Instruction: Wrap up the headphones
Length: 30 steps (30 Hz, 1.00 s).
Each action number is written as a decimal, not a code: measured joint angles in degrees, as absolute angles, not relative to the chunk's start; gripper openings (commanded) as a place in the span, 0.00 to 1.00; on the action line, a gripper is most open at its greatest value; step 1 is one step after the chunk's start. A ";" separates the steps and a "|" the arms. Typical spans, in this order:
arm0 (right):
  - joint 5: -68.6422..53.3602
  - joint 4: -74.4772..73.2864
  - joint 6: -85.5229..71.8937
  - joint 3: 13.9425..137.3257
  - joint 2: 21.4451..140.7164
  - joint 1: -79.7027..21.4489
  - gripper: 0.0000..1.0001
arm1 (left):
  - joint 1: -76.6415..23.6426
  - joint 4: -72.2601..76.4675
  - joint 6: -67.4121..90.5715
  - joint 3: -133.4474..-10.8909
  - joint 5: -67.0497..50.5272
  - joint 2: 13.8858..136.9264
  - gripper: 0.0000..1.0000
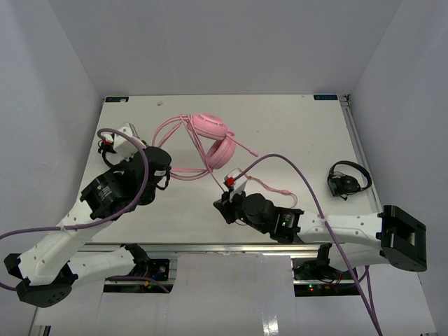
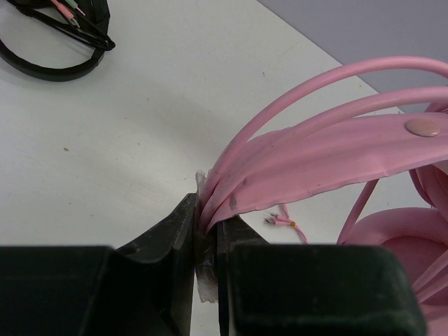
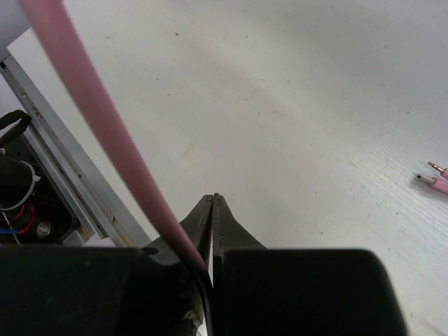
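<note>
We see headphones (image 1: 213, 136) at far-centre of table (image 1: 294, 126), ear cups between both arms. Headband (image 2: 315, 161) runs into left gripper (image 2: 207, 234), jaws clamped tight on it. We note cable (image 3: 105, 126) slanting down into right gripper (image 3: 212, 231), jaws pressed together, pinching it.

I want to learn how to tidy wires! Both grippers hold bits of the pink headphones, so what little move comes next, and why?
Probably the right gripper should carry the cable around the headphones. It is shut on the cable, the left gripper pins the headband, and the plugs lie loose on the table.
</note>
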<state>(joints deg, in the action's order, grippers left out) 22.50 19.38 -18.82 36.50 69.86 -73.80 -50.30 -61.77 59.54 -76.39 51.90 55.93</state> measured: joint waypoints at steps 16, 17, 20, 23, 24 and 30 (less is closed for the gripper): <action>27.07 25.01 -17.31 30.11 71.70 -73.96 0.08 | -50.30 -56.78 56.03 -73.75 45.43 46.34 0.00; 27.11 25.37 -17.32 29.63 71.70 -73.90 0.08 | -50.30 -56.33 55.27 -73.50 44.41 45.50 0.00; 27.08 25.86 -17.36 28.34 71.68 -72.94 0.08 | -50.28 -54.73 52.20 -73.08 40.82 43.58 0.00; 26.67 26.48 -17.36 26.92 70.83 -70.94 0.08 | -50.18 -53.27 48.16 -72.99 36.38 42.51 0.00; 26.20 26.77 -17.35 26.25 70.01 -69.96 0.08 | -50.13 -52.80 46.21 -72.99 34.57 42.39 0.00; 21.54 27.84 -17.33 24.53 65.52 -62.33 0.08 | -50.04 -51.90 36.14 -73.01 24.23 43.32 0.00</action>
<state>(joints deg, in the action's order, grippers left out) 21.54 27.84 -17.33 24.53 65.52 -62.33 -50.04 -51.90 36.14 -73.01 24.23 43.32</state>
